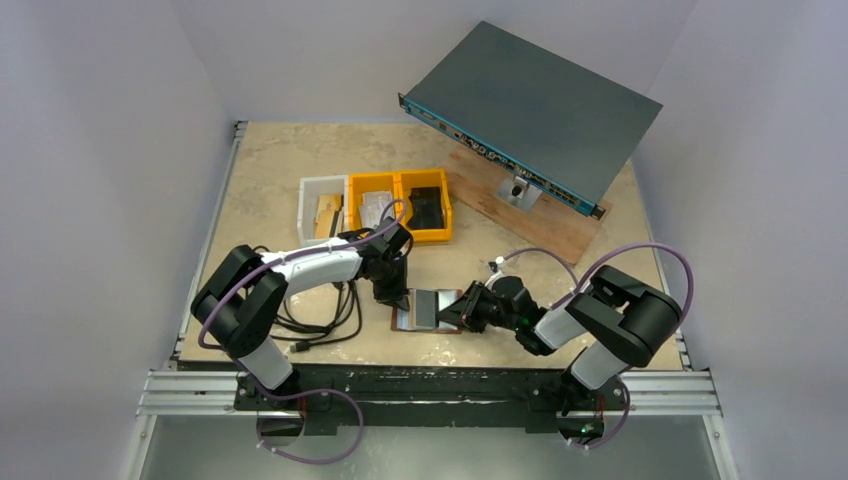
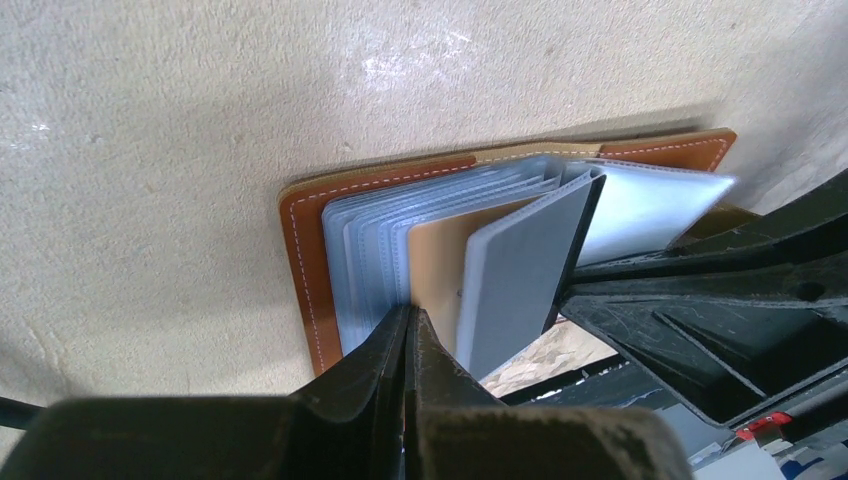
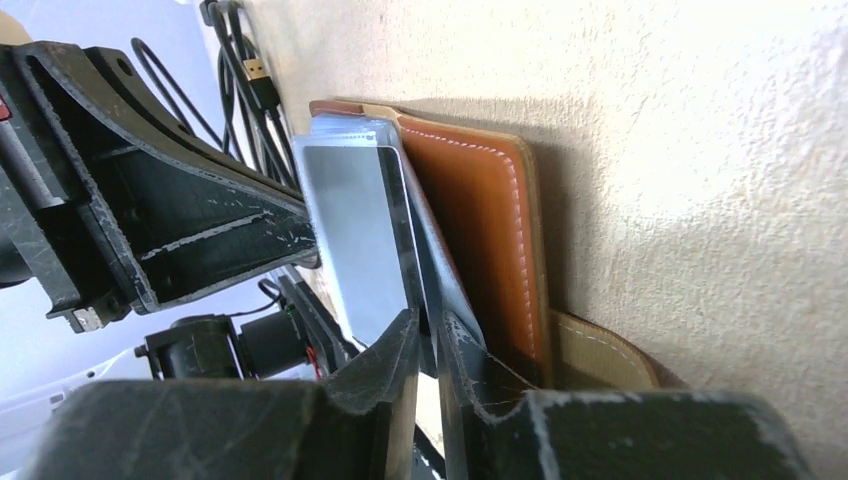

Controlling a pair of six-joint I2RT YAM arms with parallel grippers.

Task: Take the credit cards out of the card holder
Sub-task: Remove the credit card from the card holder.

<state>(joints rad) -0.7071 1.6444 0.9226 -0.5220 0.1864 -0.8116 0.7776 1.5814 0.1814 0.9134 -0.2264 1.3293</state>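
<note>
1. Far left, black cables [image 1: 322, 318] lie looped on the worktop [image 1: 280, 160] beside the left arm.
2. Behind them stand a white bin [image 1: 305, 200] and two yellow bins [image 1: 395, 178]. Their contents are too small to name, save a black block [image 1: 427, 208] in the right-hand one.
3. The left tool [image 2: 408, 335] is fully closed, its tips at the near edge of the clear pockets. Whether a pocket is nipped is hidden.
4. The card holder [image 1: 425, 308] lies open between both tools, brown cover down. A tan card [image 2: 435, 265] shows among its pockets.
5. The right tool [image 3: 432, 335] is slightly open at a raised grey leaf [image 3: 350, 240]; card or sleeve, I cannot tell.
6. At the back right, a dark flat box [image 1: 530, 100] tilts over a wooden board [image 1: 540, 225], well apart.
</note>
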